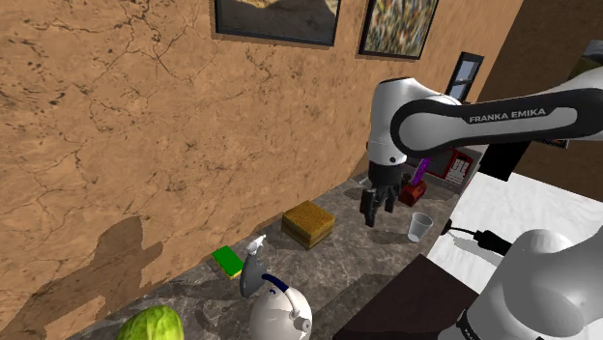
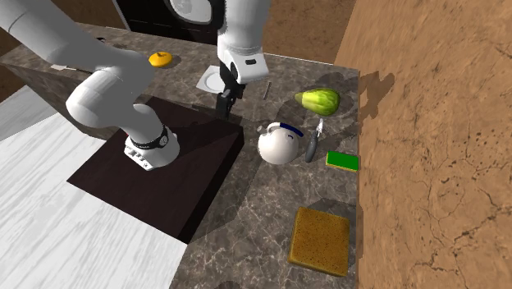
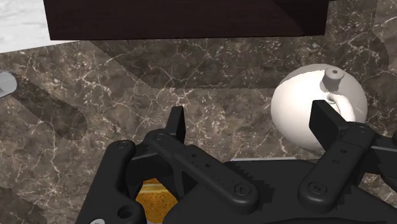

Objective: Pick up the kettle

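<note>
Approach step: the pincer [image 3: 251, 121] hangs open and empty above the marble desk [image 2: 262, 205]. The white kettle [image 3: 299, 111] stands upright on the desk, outside one finger, not between them. The next move is to shift across, descend and close around its top.

Open counter [image 2: 262, 205] between stand [image 2: 189, 172] and kettle [image 2: 277, 146], spray bottle [image 2: 315, 139] crowding kettle's wall side

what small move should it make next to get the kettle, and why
Probably shift the open gripper sideways over the kettle: in the wrist view the kettle lies beside one finger, not between them, and the gripper hangs above the counter.
</note>
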Robot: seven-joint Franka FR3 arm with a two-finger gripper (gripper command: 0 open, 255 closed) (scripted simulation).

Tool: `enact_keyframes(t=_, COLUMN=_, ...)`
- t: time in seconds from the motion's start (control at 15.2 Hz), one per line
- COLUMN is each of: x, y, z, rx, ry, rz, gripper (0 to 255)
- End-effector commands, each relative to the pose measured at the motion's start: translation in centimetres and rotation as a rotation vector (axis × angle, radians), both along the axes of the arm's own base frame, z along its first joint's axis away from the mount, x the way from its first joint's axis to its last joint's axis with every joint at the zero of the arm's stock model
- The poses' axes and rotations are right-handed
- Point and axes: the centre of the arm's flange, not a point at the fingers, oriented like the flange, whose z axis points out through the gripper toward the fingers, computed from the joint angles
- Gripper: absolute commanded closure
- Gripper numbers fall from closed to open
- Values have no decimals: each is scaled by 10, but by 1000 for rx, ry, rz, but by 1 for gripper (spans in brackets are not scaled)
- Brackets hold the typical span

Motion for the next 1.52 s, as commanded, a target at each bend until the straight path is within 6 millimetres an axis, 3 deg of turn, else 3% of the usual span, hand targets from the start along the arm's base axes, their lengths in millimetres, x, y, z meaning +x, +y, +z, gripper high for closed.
enact_keyframes(t=0.0, x=3, y=16, z=-22, rx=3, ry=3, rz=2, gripper=0)
enact_keyframes(t=1.45, x=53, y=191, z=-248, rx=32, ry=48, rz=31, gripper=0)
